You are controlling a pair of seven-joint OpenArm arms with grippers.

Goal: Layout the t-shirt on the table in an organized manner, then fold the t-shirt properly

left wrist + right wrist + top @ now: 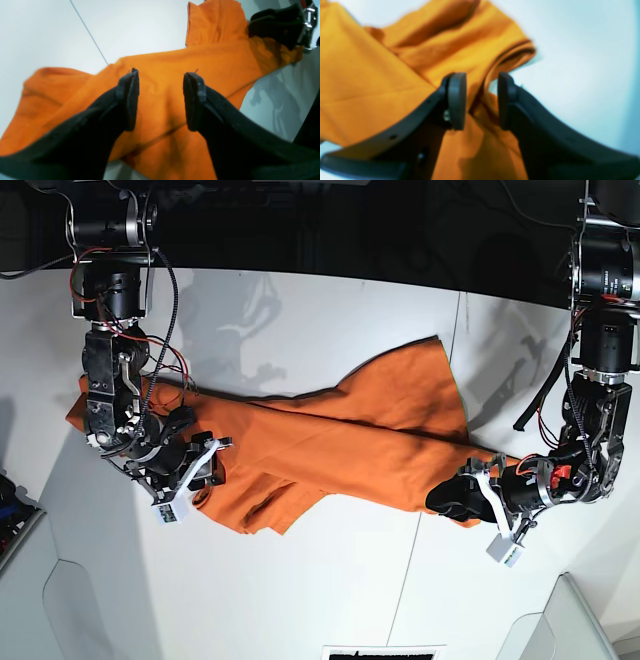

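Cloth of the t-shirt (330, 450) looks light, limp, crease-prone, best pinched at hems or shoulder seams; left gripper (160, 100) and right gripper (481, 100) jaws stand apart, holding nothing.

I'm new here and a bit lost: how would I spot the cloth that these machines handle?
Look at the big white table between the two arms. Stretched across its middle lies the t-shirt, rumpled and drawn out long. It is the only bright orange thing there, and the only cloth.

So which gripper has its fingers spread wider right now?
The left gripper: its fingers gape wider over the t-shirt than the right gripper's.
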